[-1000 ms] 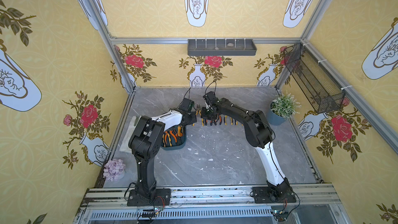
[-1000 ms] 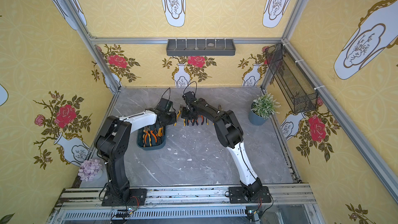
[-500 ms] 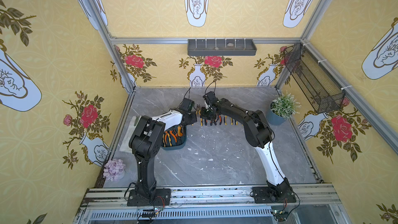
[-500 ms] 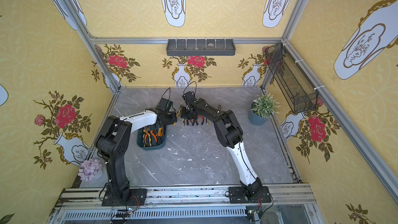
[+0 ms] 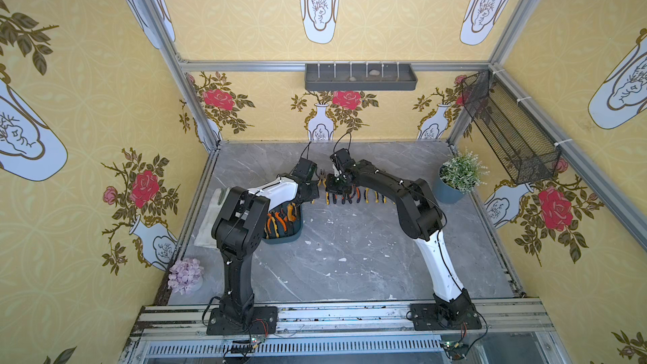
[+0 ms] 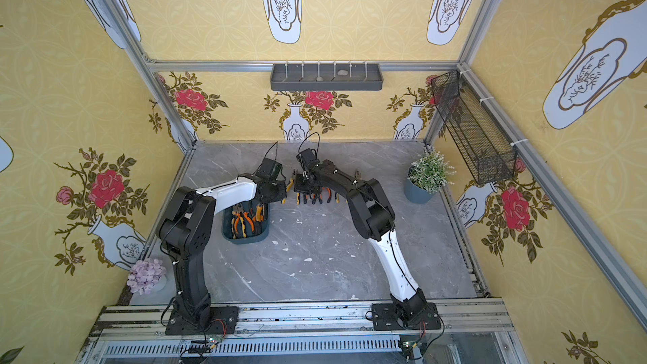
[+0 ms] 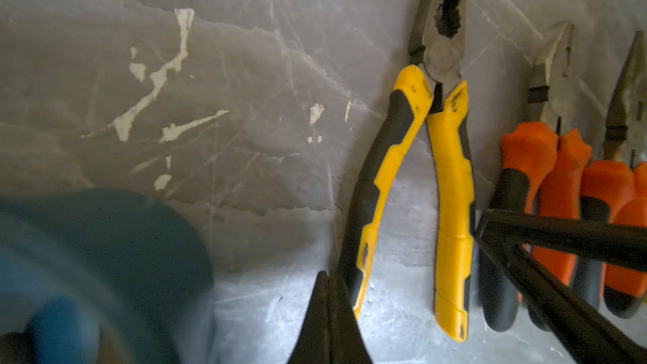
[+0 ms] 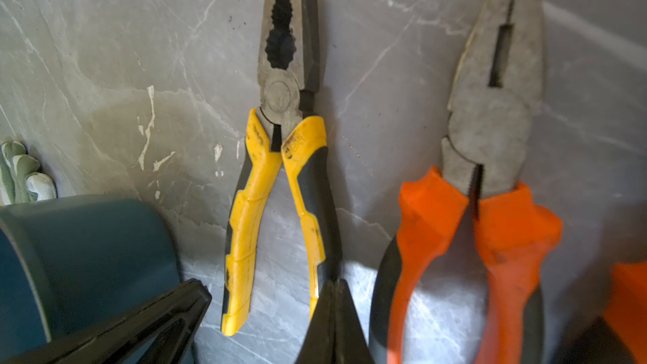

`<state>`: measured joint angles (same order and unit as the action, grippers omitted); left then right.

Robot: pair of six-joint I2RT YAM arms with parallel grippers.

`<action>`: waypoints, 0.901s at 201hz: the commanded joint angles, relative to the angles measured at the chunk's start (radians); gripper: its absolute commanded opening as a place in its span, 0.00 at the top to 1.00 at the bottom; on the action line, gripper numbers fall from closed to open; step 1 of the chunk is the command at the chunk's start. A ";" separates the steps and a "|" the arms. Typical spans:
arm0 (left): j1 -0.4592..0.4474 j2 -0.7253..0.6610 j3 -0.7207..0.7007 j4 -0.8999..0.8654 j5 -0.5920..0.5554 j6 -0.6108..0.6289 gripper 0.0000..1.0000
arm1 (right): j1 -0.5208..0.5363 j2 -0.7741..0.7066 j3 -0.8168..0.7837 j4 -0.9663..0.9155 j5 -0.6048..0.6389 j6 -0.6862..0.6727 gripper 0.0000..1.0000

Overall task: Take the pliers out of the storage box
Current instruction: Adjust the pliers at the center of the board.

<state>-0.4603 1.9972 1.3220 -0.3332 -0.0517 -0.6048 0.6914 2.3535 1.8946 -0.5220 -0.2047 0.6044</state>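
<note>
My left claw (image 7: 329, 313) and right claw (image 8: 334, 316) were both pinched shut, empty, either side of the yellow pliers (image 8: 280, 99) on the worktop (image 6: 315, 264). Any sideways nudge could shove it into the orange pliers (image 8: 490, 127) beside. More pliers (image 6: 241, 220) lay in the box (image 6: 245, 238).

Mid-frame, the left hand (image 6: 284, 193) and right hand (image 6: 304, 190) sit close together, low over a row of pliers (image 6: 320, 198) on the grey worktop (image 6: 315, 260). Lower left of them, the box (image 6: 245, 239) holds other pliers (image 6: 239, 220). A plant (image 6: 430, 175) stands mid-right.

Pliers row (image 6: 317, 199) right of storage box (image 6: 245, 239)
</note>
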 commanded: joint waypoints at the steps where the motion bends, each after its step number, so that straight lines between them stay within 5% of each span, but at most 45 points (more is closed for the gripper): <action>1: 0.002 0.036 -0.004 -0.045 -0.022 0.013 1.00 | -0.001 0.009 -0.005 -0.006 0.005 0.000 1.00; 181: 0.002 0.038 0.010 -0.013 0.064 -0.010 1.00 | -0.005 0.009 -0.008 0.000 -0.004 0.002 1.00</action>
<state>-0.4591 2.0136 1.3384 -0.3302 0.0002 -0.6102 0.6861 2.3619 1.8862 -0.5224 -0.2050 0.6071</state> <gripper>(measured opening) 0.058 0.049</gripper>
